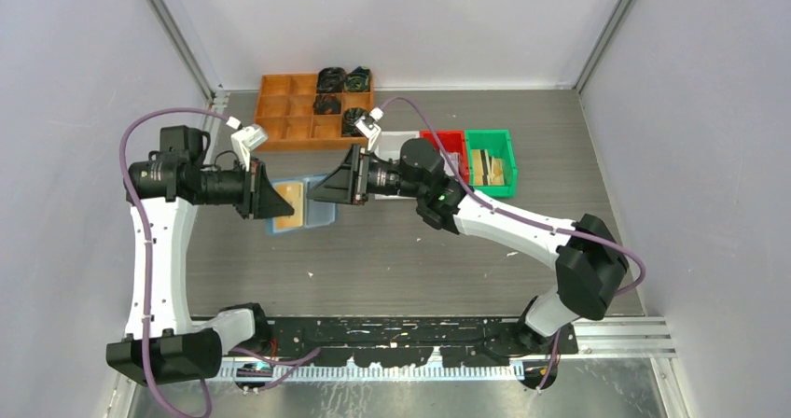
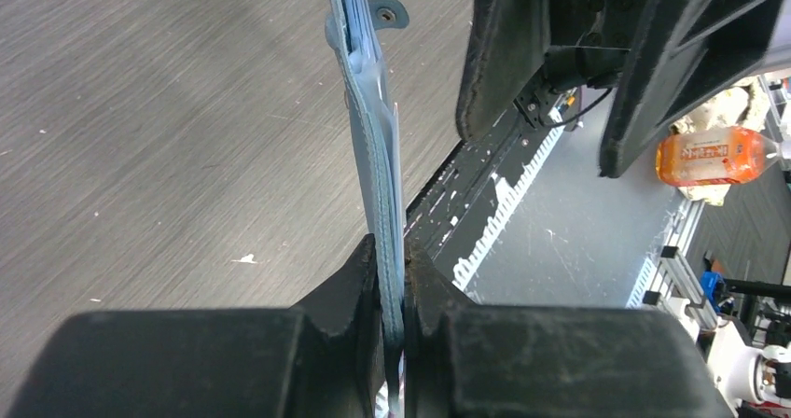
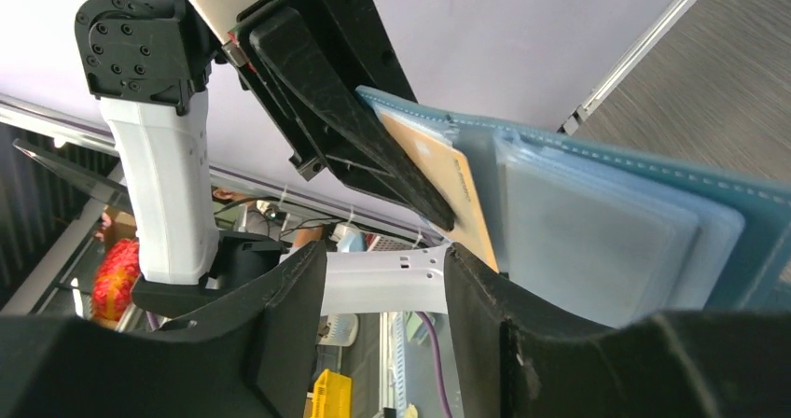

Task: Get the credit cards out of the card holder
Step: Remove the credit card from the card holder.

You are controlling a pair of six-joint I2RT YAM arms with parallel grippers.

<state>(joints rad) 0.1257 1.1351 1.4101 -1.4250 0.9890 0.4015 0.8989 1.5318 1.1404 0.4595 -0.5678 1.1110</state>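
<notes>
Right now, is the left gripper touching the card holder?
Touching. In the left wrist view the left gripper pinches the card holder by its edge, with no gap on either side.

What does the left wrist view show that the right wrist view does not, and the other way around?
Only the left wrist view: the card holder seen edge-on as a thin blue strip, with its tab loop at the far end.
Only the right wrist view: the holder's inner face, with a tan card lying against it and clear sleeves beside the card.
Both: the left gripper shut on the holder's edge, and the right gripper open close by, holding nothing.
</notes>
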